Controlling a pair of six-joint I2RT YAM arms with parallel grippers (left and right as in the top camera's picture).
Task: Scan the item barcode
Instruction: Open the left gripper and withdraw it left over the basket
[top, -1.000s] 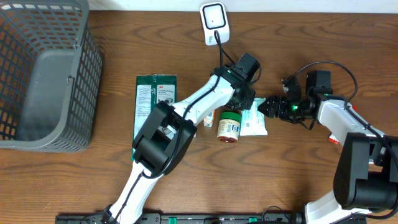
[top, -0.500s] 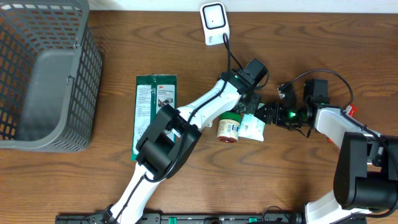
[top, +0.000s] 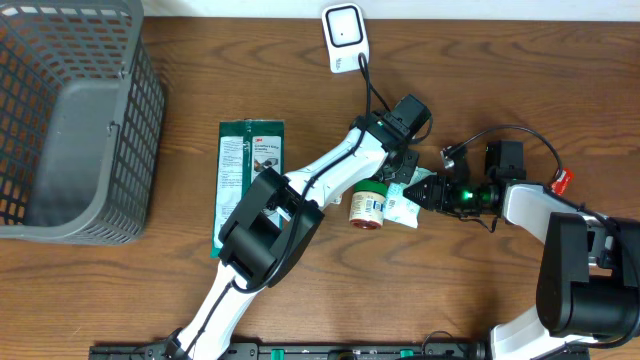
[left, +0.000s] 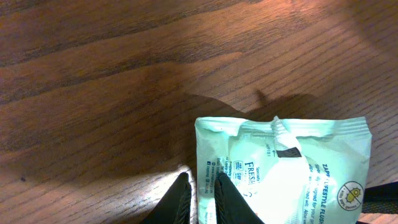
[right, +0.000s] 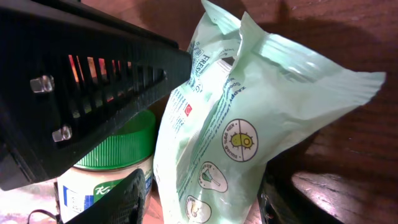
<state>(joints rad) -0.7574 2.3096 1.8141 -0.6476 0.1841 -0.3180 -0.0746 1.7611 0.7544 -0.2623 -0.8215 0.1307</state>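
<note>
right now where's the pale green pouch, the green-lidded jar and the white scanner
pale green pouch (right: 261, 118), right wrist view, middle of its printed face
green-lidded jar (top: 367, 207), overhead view, its label
white scanner (top: 343, 30), overhead view, its front face

right gripper (top: 420, 193) advanced around pale green pouch (top: 400, 209), jaws narrowing, pouch shifted left
</note>
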